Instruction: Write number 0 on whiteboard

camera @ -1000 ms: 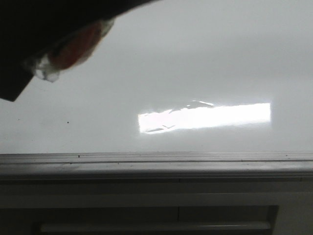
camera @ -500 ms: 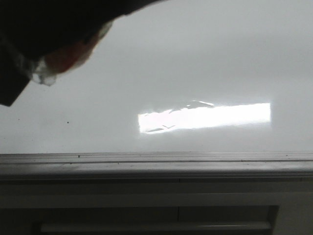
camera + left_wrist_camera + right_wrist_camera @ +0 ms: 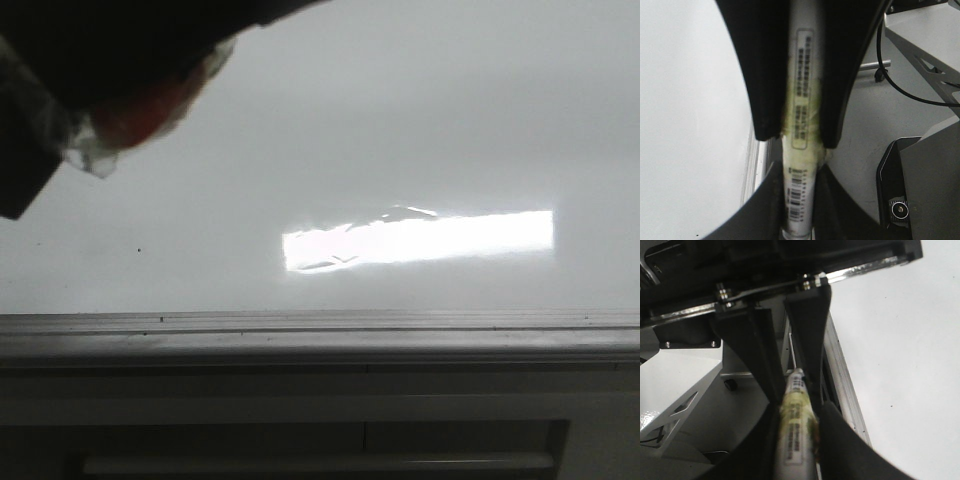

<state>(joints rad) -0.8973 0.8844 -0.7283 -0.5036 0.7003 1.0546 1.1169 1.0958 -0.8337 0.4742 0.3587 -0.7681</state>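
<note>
The whiteboard (image 3: 400,130) is glossy and bare, and no number 0 shows on it in any view. A white marker (image 3: 802,100) with a barcode label and yellowed tape is held from both ends. My left gripper (image 3: 799,167) is shut on one end. The black fingers (image 3: 765,75) of the right gripper clamp it further along. In the right wrist view my right gripper (image 3: 799,410) is shut on the marker (image 3: 796,440), and the left gripper's fingers (image 3: 810,325) grip its far end. The board lies beside both grippers (image 3: 685,125) (image 3: 900,355).
A dark arm part (image 3: 100,50) with orange and clear tape (image 3: 140,115) hangs over the board's upper left. A ridged grey rail (image 3: 320,335) edges the board. Below it is a dark cabinet front with a long handle (image 3: 320,463). A bright light reflection (image 3: 420,238) lies mid-board.
The dark arm part with the orange tape has shifted slightly down and to the left in the front view. The board is unchanged.
</note>
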